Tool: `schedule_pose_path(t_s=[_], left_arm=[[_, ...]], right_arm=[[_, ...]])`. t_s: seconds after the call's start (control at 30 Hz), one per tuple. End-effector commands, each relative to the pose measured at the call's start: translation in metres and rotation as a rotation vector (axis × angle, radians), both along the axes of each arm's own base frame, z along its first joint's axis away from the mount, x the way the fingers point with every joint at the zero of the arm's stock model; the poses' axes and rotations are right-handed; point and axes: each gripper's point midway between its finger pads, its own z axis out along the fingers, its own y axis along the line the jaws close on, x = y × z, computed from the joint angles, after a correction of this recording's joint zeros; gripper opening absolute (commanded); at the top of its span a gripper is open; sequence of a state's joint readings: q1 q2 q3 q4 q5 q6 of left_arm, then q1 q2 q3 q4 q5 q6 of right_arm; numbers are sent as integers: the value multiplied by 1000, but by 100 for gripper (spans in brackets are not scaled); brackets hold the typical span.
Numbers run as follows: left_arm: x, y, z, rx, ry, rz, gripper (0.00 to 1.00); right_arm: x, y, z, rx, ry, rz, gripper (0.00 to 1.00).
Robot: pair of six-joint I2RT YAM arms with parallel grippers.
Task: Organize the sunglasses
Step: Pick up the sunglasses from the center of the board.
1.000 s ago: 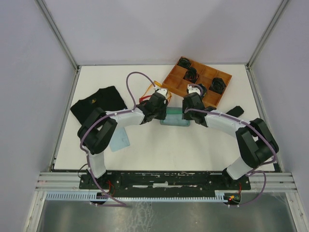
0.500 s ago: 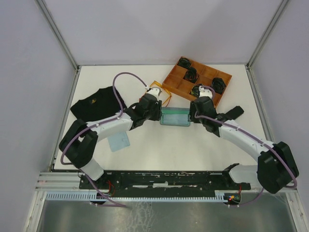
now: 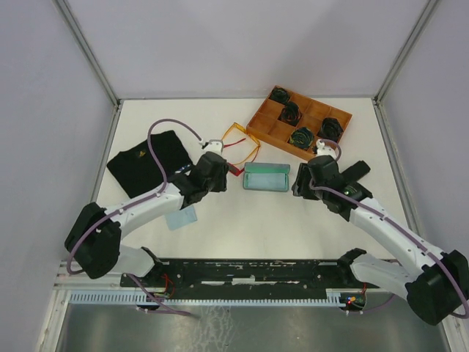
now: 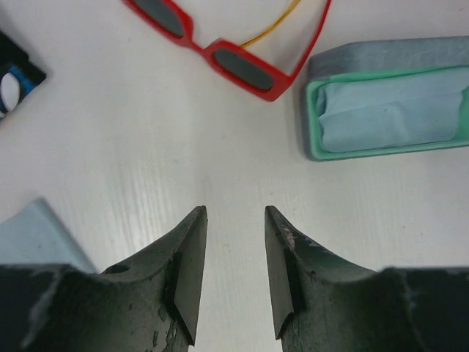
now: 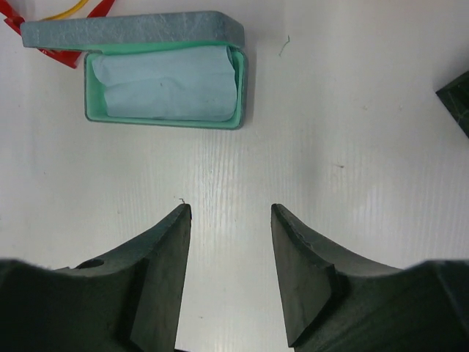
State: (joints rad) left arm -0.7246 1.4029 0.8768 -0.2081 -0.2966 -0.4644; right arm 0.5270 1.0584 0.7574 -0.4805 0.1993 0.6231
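1. Red plastic-framed sunglasses with dark lenses lie unfolded on the white table, just left of the open oblong grey-blue case with a green lining, not inside it
2. The translucent orange-yellow thin-framed sunglasses lie just behind the red pair. The two appear to overlap, though the overhead view is too coarse to confirm contact
3. One light blue cloth is bedded in the open case, and no glasses are in it. Judged status: one case made ready, neither pair stowed, so most of the task is outstanding
4. The oblong black case lies beside the right arm, apparently closed. It would likely need opening for the second pair
5. Left gripper: jaws parted, nothing between them, over bare table short of the red pair. Right gripper: jaws parted, empty, short of the open case
6. Count:
   - sunglasses, two
   - cases, two
   - light blue cloths, two, with the second cloth flat on the table near the left arm
   - one orange compartment tray holding four dark round items
   - one black garment
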Motion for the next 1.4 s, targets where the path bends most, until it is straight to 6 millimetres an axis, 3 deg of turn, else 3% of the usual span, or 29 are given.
schedule_pose_path(t_s=[0.0, 0.2, 0.37, 0.53, 0.73, 0.9, 1.07, 1.13, 1.23, 1.37], left_arm=[[-10, 36, 9, 5, -15, 165, 45], [-19, 58, 15, -4, -29, 233, 48], [-6, 58, 29, -17, -57, 249, 49], [33, 42, 51, -21, -107, 206, 51], [99, 20, 67, 79, -134, 79, 52], [157, 16, 55, 188, -109, -9, 51], [195, 14, 27, 280, -40, -153, 52], [206, 16, 9, 300, 6, -189, 53], [215, 16, -2, 291, 45, -240, 54], [216, 16, -18, 289, 89, -300, 56]], right_arm=[[-21, -6, 4, 48, 44, -40, 56], [-35, -15, 12, 61, 47, -58, 56], [-43, -21, 17, 66, 37, -74, 56], [-50, -13, 16, 97, 58, -20, 56], [-62, -8, 9, 82, 108, 56, 56], [-68, -7, 4, 89, 116, 88, 56], [-71, -6, -3, 85, 132, 110, 57], [-72, -5, -7, 81, 138, 119, 57], [-71, -4, -11, 71, 147, 126, 57], [-69, -3, -15, 67, 153, 130, 58]])
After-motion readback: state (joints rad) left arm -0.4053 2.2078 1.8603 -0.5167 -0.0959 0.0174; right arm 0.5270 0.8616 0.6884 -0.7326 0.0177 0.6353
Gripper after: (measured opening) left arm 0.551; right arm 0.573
